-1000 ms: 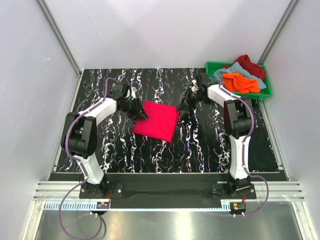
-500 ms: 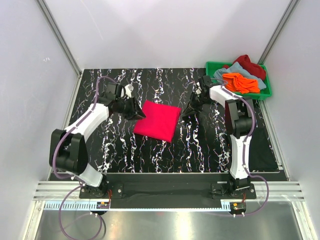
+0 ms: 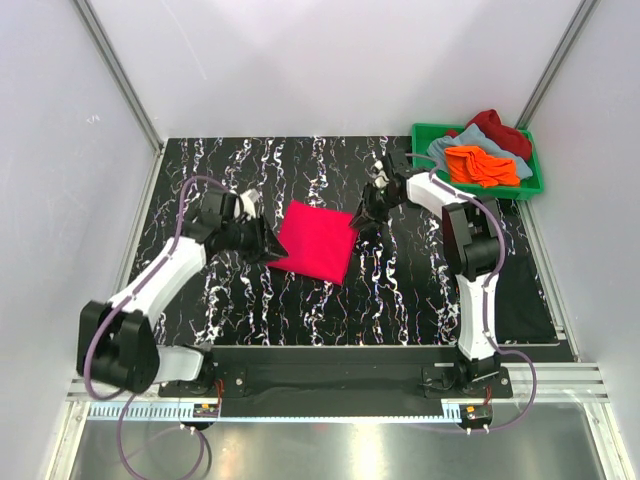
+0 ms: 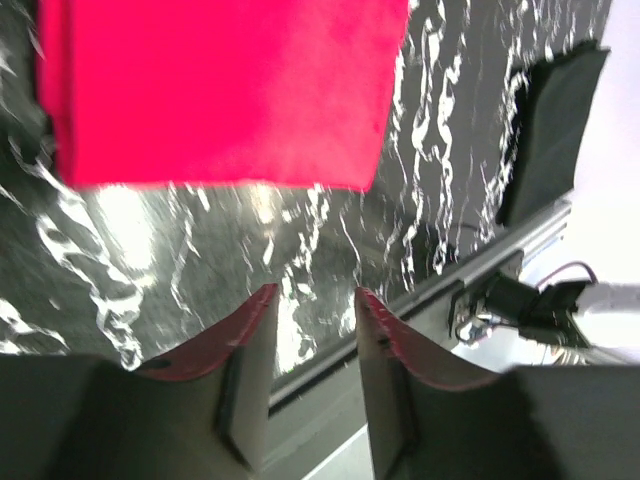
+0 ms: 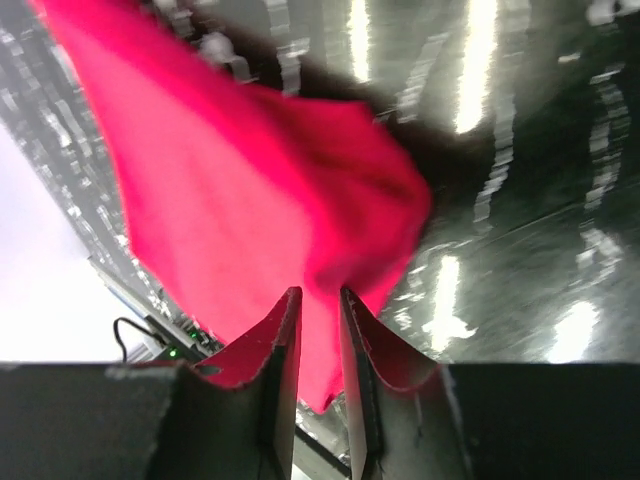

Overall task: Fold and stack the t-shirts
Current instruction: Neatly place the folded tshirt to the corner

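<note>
Your bright pinkish-red t-shirt, soft cloth folded to a flat rectangle, lies near the middle of the black white-veined table top. It sits slightly askew to the table's edges.

Left gripper: raised over the table at the shirt's left edge. In your left wrist view the jaws stand apart, and only table surface shows in the gap. The shirt lies just beyond the fingertips, untouched. This hand holds nothing.

Right gripper: at the shirt's far right corner. In your right wrist view the fingers are only narrowly parted, and red cloth fills the gap between them. The corner there is bunched and stands off the table, with shadow under it. You cannot tell from these views whether the pads press the cloth or merely flank it.

At the table's far right corner, the green plastic crate holds a loose heap. The orange t-shirt is on top toward the front, the grey-blue t-shirt under it and the dark red t-shirt at the back. The crate stands well apart from the folded shirt.

A flat black mat lies on the near right part of the table, beside the right arm.
</note>
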